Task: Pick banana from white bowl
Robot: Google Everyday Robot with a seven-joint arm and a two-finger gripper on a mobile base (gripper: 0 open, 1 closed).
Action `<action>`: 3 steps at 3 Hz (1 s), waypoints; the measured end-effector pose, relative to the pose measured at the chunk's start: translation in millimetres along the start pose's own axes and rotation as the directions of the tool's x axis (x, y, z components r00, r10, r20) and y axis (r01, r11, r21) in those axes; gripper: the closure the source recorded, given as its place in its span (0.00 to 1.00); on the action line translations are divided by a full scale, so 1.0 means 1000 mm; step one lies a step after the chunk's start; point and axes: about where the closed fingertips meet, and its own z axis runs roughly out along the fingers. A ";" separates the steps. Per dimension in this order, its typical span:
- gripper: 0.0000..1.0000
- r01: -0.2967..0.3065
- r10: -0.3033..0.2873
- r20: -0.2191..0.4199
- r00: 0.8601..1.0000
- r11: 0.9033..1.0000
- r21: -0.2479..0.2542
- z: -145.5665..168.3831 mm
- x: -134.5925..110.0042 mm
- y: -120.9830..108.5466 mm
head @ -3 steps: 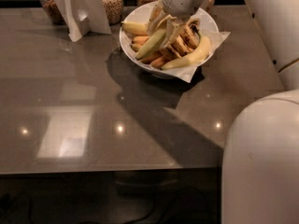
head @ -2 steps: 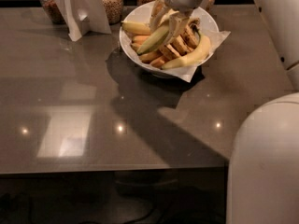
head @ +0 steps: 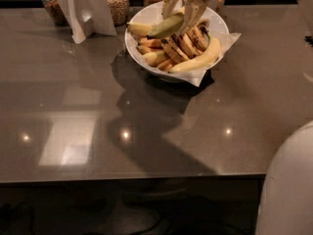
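The white bowl (head: 146,13), lined with white paper, stands at the back middle of the grey table (head: 98,111). My gripper (head: 185,9) hangs over it at the top edge of the camera view. It is shut on the right end of the greenish-yellow banana (head: 165,27). The banana is tilted, with its left end pointing down-left just above the other fruit. A curved pale-yellow banana (head: 198,61) and several brown-spotted bananas (head: 181,43) lie in the bowl below it. The upper part of my gripper is cut off by the frame.
Glass jars of grain (head: 116,1) stand behind the bowl along the table's back edge. A white folded card stand (head: 83,6) is at the back left. My white body (head: 288,190) fills the lower right corner. The table's front edge runs across the lower part of the view.
My gripper has risen with the greenish-yellow banana, lifting it out of the pile in the bowl. My white body has dropped lower in the right of the view.
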 end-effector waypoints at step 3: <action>1.00 0.004 -0.001 -0.047 0.999 0.998 0.065 -0.057 -0.019 0.010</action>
